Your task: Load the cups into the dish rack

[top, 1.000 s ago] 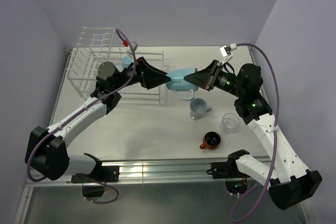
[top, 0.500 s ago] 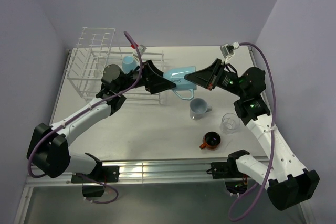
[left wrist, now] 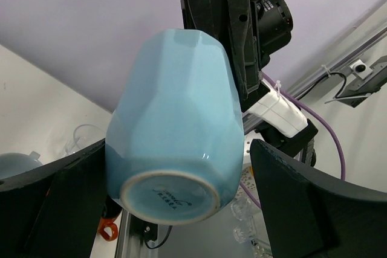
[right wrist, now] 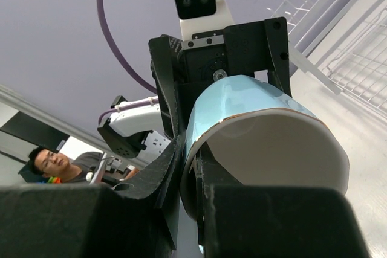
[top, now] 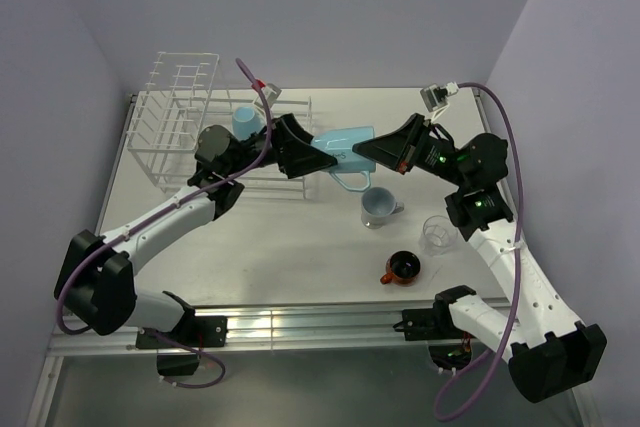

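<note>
**Blue mug held in the air between two arms, beside the rack**

The dish rack (top: pixel 160 137) sits at the far left of the table (top: pixel 250 247), with its tall grid end on the left and its low tray running right. One light blue cup (top: pixel 243 123) is already inside it.

Both arms reach in over the middle of the table and meet nose to nose just right of the rack's low end. The left arm slants up from its base with the wrist levelled off. The right arm is folded at the elbow and points left.

Between them, clear of the table, hangs the light blue mug (top: pixel 345 150). It lies on its side with the handle drooping underneath. It looks like glazed ceramic with faceted sides. I'd judge it stiff, fairly weighty, slick under hard pads, and sure to chip if dropped. The wall at the rim or a grip across the body looks safer than the handle.

The right gripper (top: pixel 365 150) is pinched on the mug's rim wall, one finger inside the mouth and one outside. The left gripper (top: pixel 322 157) straddles the mug's base end. Its wrist view shows a sliver of daylight beside the mug, so it looks spread rather than clamped.

Three cups wait on the table near the right arm:
- a pale mug (top: pixel 378 206)
- a glass tumbler (top: pixel 438 234)
- an orange-red cup (top: pixel 404 267)
</note>
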